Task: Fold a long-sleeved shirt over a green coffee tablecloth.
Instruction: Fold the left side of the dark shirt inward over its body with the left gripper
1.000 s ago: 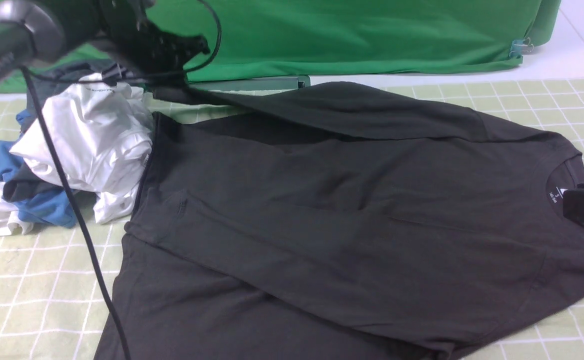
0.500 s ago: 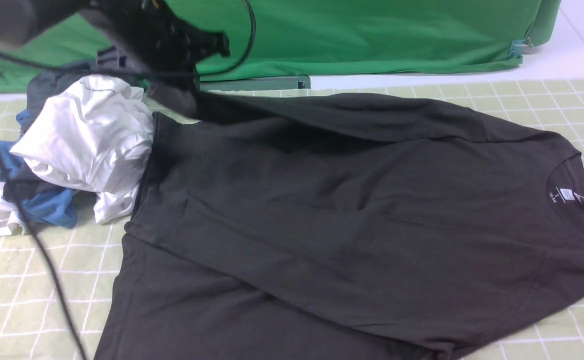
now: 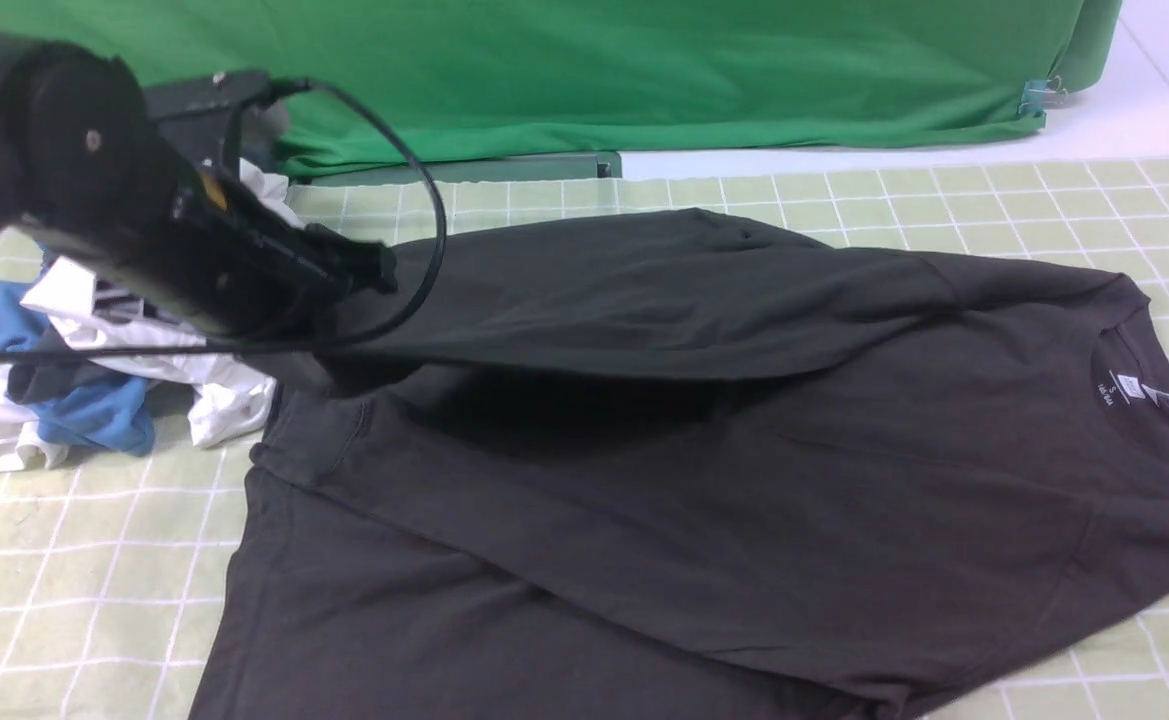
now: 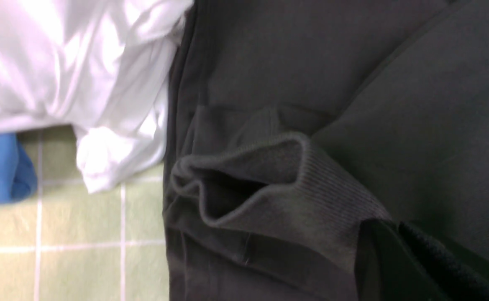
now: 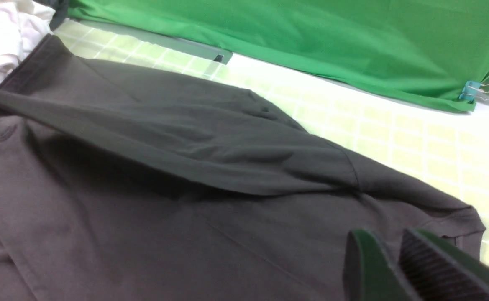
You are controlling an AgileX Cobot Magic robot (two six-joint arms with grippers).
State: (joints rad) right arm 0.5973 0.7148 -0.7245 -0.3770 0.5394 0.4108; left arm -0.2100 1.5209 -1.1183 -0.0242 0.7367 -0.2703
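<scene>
On the green coffee tablecloth [image 3: 944, 200], the long-sleeved shirt [image 3: 744, 480] lies collar toward 3 o'clock; the left gripper [image 4: 395, 238], jaws pinching the sleeve cuff [image 4: 269, 175], hangs at 9 o'clock, the right gripper [image 5: 395, 251], jaws slightly parted and empty, at 3 o'clock.

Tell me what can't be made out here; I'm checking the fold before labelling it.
- Front view: the left arm hides where the left gripper pinches the long-sleeved shirt cuff.
- Front view: the right gripper is cut off by the right edge; its jaw gap is unclear in the wrist view.
- Neck label: lettering too small.
- The shirt's near side: cut off by the bottom edge.
</scene>
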